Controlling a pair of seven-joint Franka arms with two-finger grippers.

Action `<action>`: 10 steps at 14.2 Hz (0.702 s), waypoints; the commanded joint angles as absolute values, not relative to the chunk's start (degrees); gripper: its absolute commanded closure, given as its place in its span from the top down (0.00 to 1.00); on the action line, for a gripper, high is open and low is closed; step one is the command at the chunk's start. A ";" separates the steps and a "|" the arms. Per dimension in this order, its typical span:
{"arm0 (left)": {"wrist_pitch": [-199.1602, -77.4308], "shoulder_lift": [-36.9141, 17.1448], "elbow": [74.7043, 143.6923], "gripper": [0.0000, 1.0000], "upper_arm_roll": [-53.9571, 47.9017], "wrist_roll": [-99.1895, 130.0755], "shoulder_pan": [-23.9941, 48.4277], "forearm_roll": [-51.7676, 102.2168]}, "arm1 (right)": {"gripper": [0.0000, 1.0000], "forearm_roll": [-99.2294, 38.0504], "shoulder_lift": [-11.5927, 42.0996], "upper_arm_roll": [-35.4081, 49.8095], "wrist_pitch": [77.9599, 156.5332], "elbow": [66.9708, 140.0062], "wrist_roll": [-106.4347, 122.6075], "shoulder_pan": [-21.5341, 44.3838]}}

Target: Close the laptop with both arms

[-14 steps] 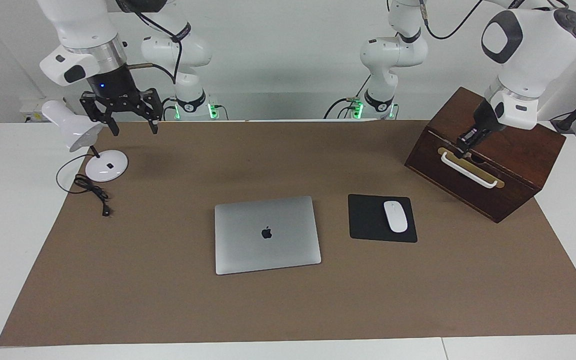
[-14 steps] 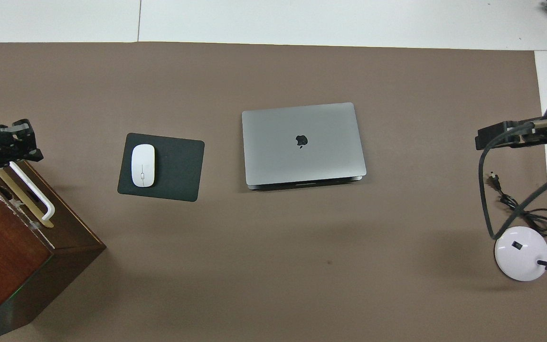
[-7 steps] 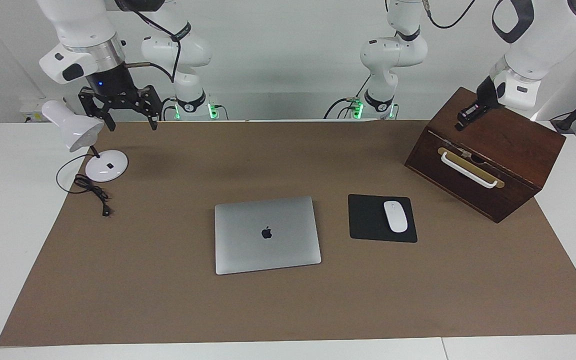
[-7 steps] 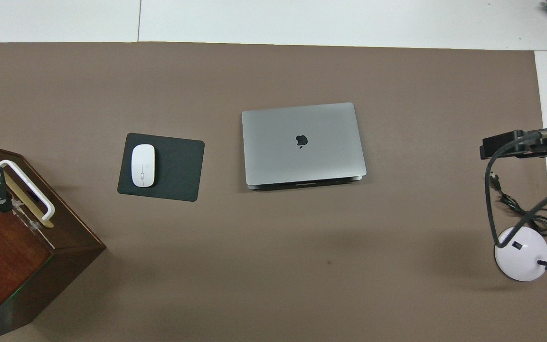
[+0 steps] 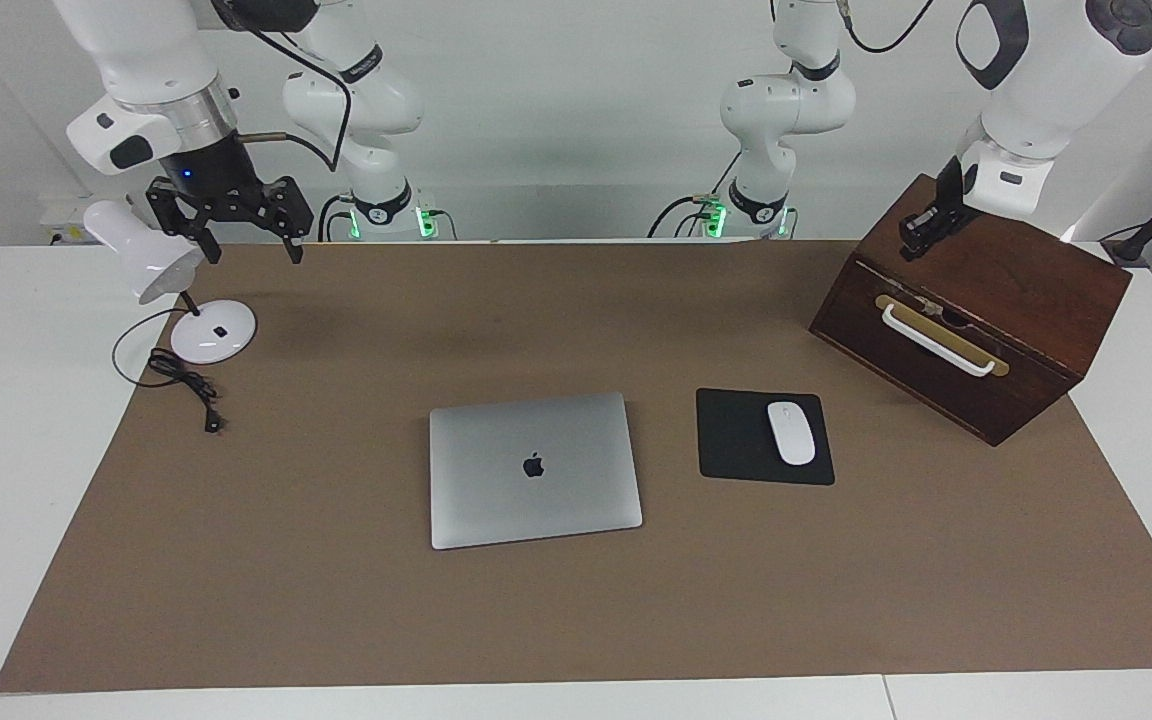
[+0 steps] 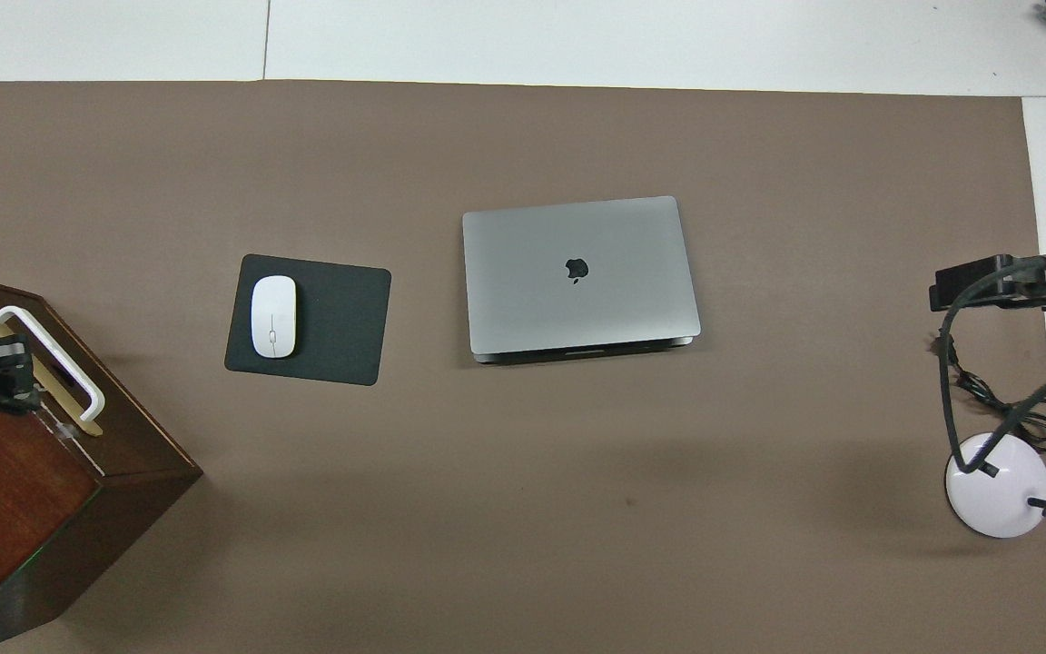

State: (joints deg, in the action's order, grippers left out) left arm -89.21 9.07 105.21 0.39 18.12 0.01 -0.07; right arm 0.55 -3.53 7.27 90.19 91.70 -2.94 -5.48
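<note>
Your laptop (image 5: pixel 534 468) lay shut mid-counter, well apart from both tools: right tool (image 5: pixel 233 222), fingers spread, over the lamp (image 5: pixel 168 288); left tool (image 5: pixel 921 233) over the wooden box (image 5: pixel 1021 290), grip state unreadable.

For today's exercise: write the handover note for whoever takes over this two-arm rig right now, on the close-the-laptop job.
Right gripper: open, raised beside the desk lamp, holding nothing.
Left gripper: up over the wooden box.
Laptop: mid-table beside the mouse pad, lid down flat, logo up.
Done: laptop appears closed; neither gripper touches it.
Left: nothing visible, beyond perhaps parking the arms.
</note>
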 commanded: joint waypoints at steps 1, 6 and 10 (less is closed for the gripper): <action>-91.23 8.36 106.18 0.99 1.76 17.23 1.76 -1.41 | 1.00 -1.05 -5.80 7.74 91.58 94.66 -3.16 -6.86; -96.23 6.52 104.95 1.00 3.87 17.31 1.76 -0.44 | 1.00 -1.05 -5.80 7.29 91.58 95.01 -3.43 -6.94; -97.82 4.57 102.75 1.00 3.25 17.32 1.49 0.44 | 1.00 -1.14 -5.80 7.29 91.49 94.92 -3.61 -6.94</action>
